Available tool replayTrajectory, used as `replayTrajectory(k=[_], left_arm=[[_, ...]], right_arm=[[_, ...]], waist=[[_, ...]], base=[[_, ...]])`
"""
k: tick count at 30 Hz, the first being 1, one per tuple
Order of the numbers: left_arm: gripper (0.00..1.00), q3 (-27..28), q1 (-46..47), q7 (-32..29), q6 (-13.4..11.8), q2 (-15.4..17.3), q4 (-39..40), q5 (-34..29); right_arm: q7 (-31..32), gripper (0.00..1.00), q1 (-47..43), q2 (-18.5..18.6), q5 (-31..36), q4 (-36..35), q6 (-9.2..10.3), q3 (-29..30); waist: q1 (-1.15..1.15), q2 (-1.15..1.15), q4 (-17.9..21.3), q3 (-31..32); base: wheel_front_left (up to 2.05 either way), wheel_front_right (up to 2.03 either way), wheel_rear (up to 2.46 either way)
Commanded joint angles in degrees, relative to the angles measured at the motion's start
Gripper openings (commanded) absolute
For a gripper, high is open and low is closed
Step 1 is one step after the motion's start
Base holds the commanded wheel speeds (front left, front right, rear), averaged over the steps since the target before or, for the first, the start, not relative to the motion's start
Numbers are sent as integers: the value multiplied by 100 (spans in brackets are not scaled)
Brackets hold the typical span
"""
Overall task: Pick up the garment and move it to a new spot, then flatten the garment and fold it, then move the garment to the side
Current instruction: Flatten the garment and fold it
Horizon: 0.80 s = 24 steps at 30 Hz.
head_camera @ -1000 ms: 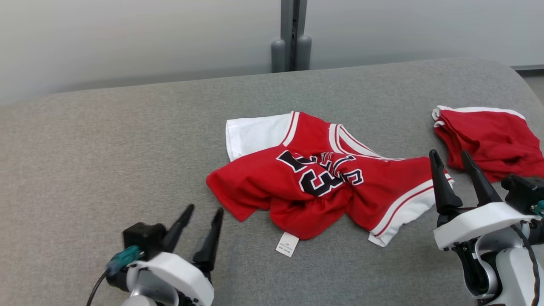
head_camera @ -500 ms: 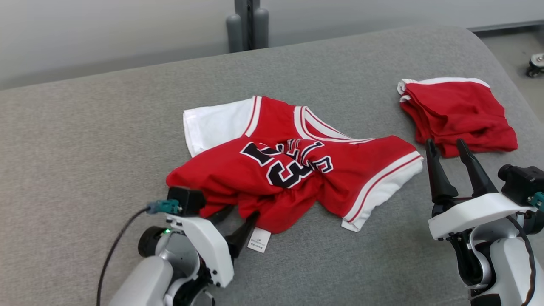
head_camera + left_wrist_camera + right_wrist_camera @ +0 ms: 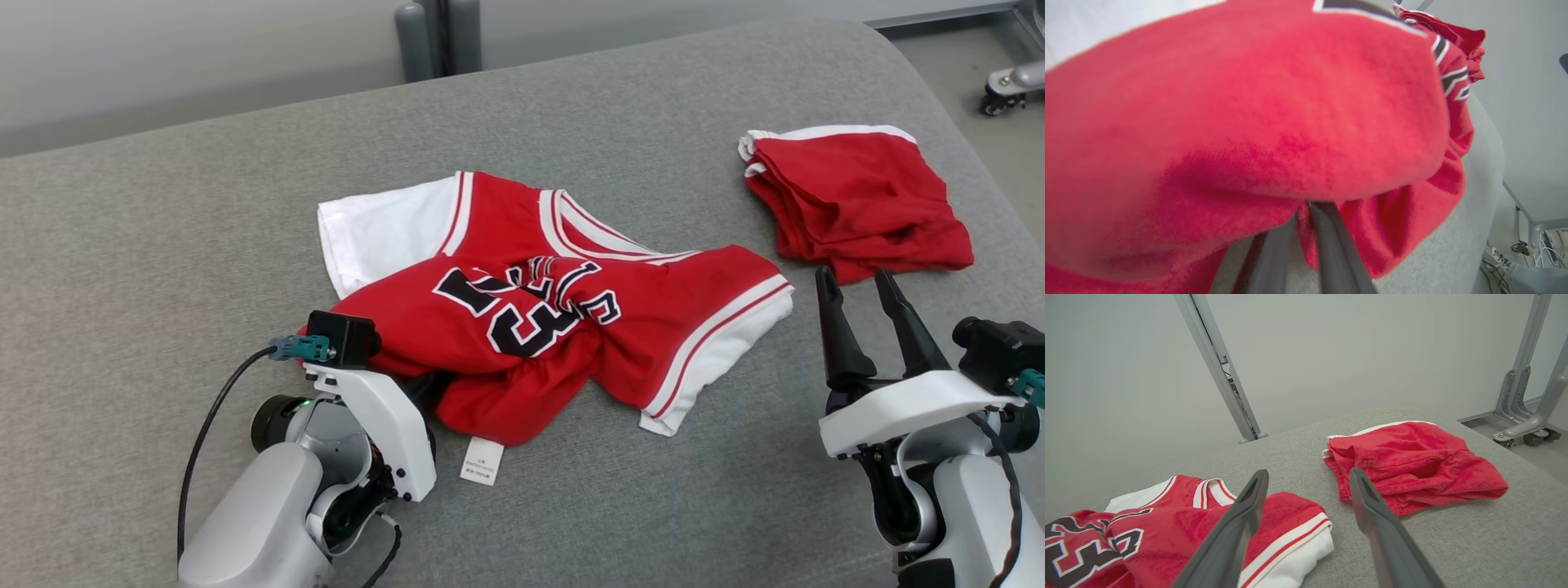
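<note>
**Grip on the jersey point(image 3: 531, 327) — left hand point(image 3: 1303, 214) clenched**

The crumpled red jersey lies mid-worktop point(image 3: 204, 229), its near-left edge pinched between those fingers. The right hand point(image 3: 853, 286) hovers released, fingers spread, near the folded red shorts point(image 3: 857, 196).

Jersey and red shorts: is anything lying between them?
No. Only bare grey surface lies between the jersey and the shorts; the head view and the right wrist view both show it.
</note>
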<state>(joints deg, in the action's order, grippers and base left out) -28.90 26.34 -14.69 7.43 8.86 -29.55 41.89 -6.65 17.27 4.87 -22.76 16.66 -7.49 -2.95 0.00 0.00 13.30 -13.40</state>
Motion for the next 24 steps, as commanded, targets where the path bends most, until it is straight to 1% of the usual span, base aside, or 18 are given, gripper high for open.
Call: replayTrajectory(k=[1, 6, 9, 13, 17, 19, 20, 24], left_arm=[[0, -42, 53, 35, 9, 54, 0, 23], [0, -107, -187, 165, 2, 157, 230, 92], [0, -26, -368, 233, -107, 258, 526, 119], [0, 120, -757, 187, -325, 464, 1103, 225], [0, 261, -1186, 64, -611, 689, 1743, 293], [0, 333, -1406, 20, -749, 797, 2028, 337], [0, 333, -1406, 20, -749, 797, 2028, 337], [0, 522, -1734, 24, -1012, 986, 2350, 381]], right_arm=[[-51, 100, 7, 22, -7, 26, -1, 19], [-40, 100, -83, 70, -11, 76, -1, 75], [-19, 100, -134, 102, -7, 72, -1, 120], [37, 100, -179, 129, -13, 68, -1, 143], [88, 100, -254, 157, 0, 68, -1, 202], [117, 100, -271, 151, 26, 56, -1, 239], [117, 100, -271, 151, 26, 56, -1, 239], [151, 100, -311, 165, 78, 41, -1, 318]], waist=[[0, 0, -84, 58], [0, 0, -424, 254], [0, 0, -695, 379], [0, 0, -1032, 491], [0, 0, -1320, 550], [0, 0, -1426, 566], [0, 0, -1426, 566], [0, 0, -1576, 574]], base=[[0, 0, 0], [0, 0, 0], [0, 0, 0], [0, 0, 0], [0, 0, 0], [0, 0, 0], [0, 0, 0], [0, 0, 0]])
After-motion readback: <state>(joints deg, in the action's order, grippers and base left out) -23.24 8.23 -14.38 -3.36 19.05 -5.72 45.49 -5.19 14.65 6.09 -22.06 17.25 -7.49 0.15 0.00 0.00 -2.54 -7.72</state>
